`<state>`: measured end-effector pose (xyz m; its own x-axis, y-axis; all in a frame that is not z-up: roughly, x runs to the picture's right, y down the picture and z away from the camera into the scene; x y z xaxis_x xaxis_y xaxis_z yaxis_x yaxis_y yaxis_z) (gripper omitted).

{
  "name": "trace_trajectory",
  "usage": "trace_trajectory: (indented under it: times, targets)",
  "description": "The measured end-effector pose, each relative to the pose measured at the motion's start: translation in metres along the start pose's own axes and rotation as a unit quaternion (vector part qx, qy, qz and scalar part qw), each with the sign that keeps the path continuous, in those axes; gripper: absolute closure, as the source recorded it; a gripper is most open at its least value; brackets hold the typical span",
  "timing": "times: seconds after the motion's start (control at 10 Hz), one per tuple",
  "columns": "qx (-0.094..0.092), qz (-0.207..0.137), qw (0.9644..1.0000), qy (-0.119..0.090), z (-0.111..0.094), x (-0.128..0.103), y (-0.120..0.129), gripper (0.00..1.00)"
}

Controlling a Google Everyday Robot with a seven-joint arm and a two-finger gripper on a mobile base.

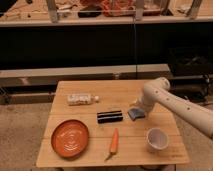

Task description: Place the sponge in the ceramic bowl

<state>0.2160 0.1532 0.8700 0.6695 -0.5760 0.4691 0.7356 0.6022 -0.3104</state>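
We take the black bar (109,116) in the middle of the desk (130,157) as our marker. The sponge (135,115) lies flat on the desk just right of the bar, in neither vessel. The pincer (138,107) hangs at the sponge's far edge, touching it or nearly so. We cannot tell whether it is apart or clamped on the pad.

Left of the bar, we judge that a carry toward the orange dish (71,138) must cross over the bar. A low sweep could knock the bar or the carrot (114,141) just nearer than it. At the sponge itself, the pad is soft, so a shallow pinch on one corner may slip in the air. Right of the bar, the white cup (156,139) is narrow and looks light. An off-centre release could hang the sponge on its rim or tip it.

The orange dish, left of and nearer than the bar, shows nothing inside. The white cup, right of and nearer than the bar, looks empty as far as we can see in. We cannot settle which of the two is the ceramic bowl.
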Motion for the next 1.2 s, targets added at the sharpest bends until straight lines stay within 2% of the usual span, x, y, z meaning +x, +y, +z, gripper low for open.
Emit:
trace_trajectory:
  times: [0.2, 0.3, 0.5, 0.6, 0.7, 0.8, 1.0, 1.1, 1.2]
  targets:
    - [0.0, 0.002, 1.0, -0.001, 0.003, 0.003, 0.005, 0.36]
    - [-0.001, 0.001, 1.0, -0.005, 0.006, 0.005, 0.009, 0.36]
    - [-0.004, -0.005, 0.9999, -0.008, 0.013, -0.001, 0.007, 0.24]
    - [-0.004, -0.007, 0.9999, -0.01, 0.015, -0.003, 0.005, 0.2]
    - [-0.005, -0.007, 0.9999, -0.01, 0.016, -0.003, 0.006, 0.21]
    - [-0.002, -0.004, 0.9999, -0.011, 0.014, -0.002, 0.008, 0.28]
    - [-0.002, -0.001, 0.9999, -0.012, 0.009, 0.002, 0.014, 0.48]
    - [-0.002, -0.002, 0.9999, -0.015, 0.015, 0.0, 0.014, 0.58]
    - [-0.002, -0.002, 0.9999, -0.015, 0.019, -0.001, 0.013, 0.59]
